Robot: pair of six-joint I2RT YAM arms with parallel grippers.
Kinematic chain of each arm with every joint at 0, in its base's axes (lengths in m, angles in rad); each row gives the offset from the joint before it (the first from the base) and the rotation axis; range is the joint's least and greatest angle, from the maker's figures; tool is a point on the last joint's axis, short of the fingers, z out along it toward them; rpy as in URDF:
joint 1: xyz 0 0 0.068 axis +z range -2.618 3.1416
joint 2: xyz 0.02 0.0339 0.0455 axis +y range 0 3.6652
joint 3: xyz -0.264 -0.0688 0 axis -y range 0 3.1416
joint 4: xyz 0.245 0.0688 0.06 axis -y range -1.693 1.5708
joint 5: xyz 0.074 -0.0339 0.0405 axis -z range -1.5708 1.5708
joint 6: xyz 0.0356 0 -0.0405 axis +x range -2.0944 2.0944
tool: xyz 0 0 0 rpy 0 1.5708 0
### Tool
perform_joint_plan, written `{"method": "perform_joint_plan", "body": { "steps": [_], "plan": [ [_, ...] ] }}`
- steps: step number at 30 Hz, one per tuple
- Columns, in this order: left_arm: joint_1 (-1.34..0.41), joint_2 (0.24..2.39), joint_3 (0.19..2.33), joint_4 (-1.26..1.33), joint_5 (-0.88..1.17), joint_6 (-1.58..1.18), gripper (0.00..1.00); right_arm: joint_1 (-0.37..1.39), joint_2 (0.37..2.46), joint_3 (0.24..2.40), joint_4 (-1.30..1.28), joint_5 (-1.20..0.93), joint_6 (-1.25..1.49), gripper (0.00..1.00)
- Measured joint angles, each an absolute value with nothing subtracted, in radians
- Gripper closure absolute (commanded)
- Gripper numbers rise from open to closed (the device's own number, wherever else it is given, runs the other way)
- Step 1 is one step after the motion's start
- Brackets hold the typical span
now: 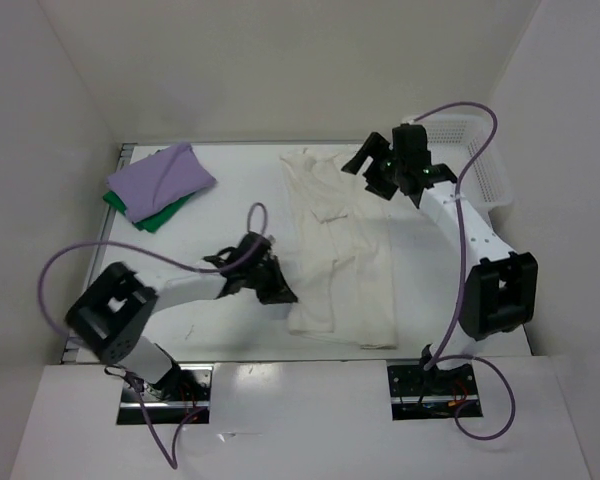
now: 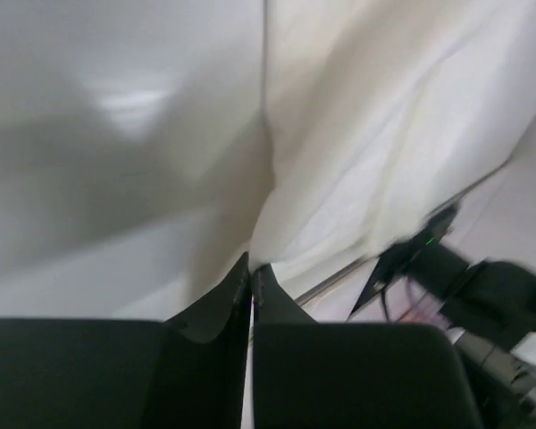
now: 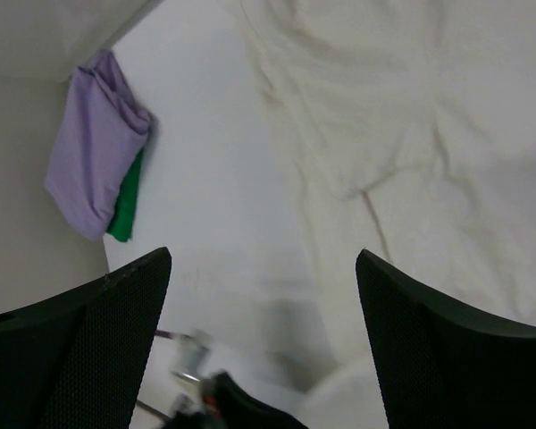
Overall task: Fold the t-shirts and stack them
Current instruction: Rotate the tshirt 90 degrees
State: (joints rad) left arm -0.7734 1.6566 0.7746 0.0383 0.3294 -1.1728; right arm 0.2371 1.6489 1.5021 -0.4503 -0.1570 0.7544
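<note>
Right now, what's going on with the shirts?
Two look done: the purple shirt lies folded on top of the green shirt in the far left corner. The cream shirt lies stretched out in the middle, not yet folded up. The left claw is shut at its near left edge and appears to be pinching the cloth. The right claw hangs open above the far right part of that shirt, holding nothing.

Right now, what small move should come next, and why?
Probably lower the right tool onto the far edge of the cream t-shirt and close it. The left tool seems shut on its near left edge, while the right one hangs open over the far end.
</note>
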Motion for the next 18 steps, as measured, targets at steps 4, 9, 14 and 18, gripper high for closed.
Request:
{"method": "perform_joint_plan", "body": {
  "steps": [4, 9, 14, 18],
  "plan": [
    [-0.519, 1.345, 0.668, -0.112, 0.300, -1.054, 0.66, 0.238, 1.517, 1.266, -0.422, -0.163, 0.778, 0.11],
    [-0.415, 1.192, 0.611, -0.183, 0.342, -0.967, 0.30, 0.242, 1.380, 1.030, -0.421, -0.170, 0.795, 0.12],
    [-0.421, 1.166, 0.521, -0.309, 0.372, -0.941, 0.31, 0.290, 1.170, 0.815, -0.450, -0.167, 0.822, 0.56],
    [-0.422, 1.155, 0.484, -0.363, 0.369, -0.946, 0.32, 0.437, 0.986, 0.628, -0.496, -0.171, 0.920, 0.79]
  ]
}}
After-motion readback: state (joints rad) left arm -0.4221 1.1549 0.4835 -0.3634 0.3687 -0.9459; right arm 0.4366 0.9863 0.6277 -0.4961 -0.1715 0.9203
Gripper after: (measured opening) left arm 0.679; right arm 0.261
